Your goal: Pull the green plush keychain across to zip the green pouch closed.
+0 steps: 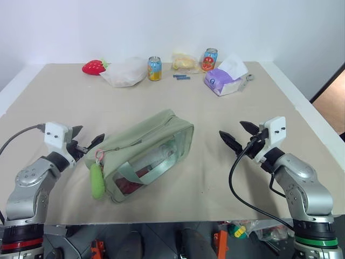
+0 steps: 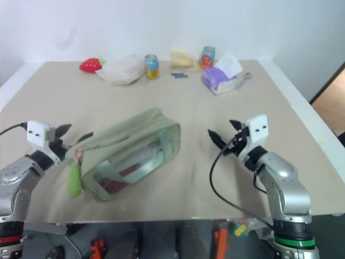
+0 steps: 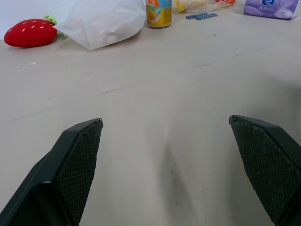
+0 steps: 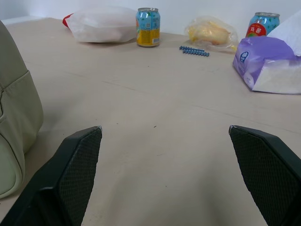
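Lying on the worktop: the green pouch (image 1: 144, 154) rests at the middle of the worktop (image 1: 215, 178), set at a slant, its clear window side toward the near edge
Pouch contents: some items show through the window, too blurred to name
Green plush keychain: the green plush keychain (image 1: 97, 180) hangs from a pink-red clip at the pouch's near-left corner and lies on the worktop just beside the pouch
Left end effector: the left end effector (image 1: 86, 140) hovers level just left of the pouch's left end, fingers spread wide, grasping nothing; whether a fingertip touches the fabric cannot be told
Right end effector: the right end effector (image 1: 240, 135) hovers to the right of the pouch, apart from it, pointing toward it, fingers spread wide and empty
Far edge, left: a red strawberry plush (image 1: 94, 67) beside a white plastic bag (image 1: 124, 72)
Far edge, middle: a yellow-and-blue can (image 1: 154, 68), a clear packet with something yellow inside (image 1: 184, 62), a small blue strip (image 1: 181, 77) in front of it
Far edge, right: a second can (image 1: 209, 59), a purple tissue pack (image 1: 222, 81) with white tissue rising from it, a small metal item (image 1: 248, 79) just beside the pack
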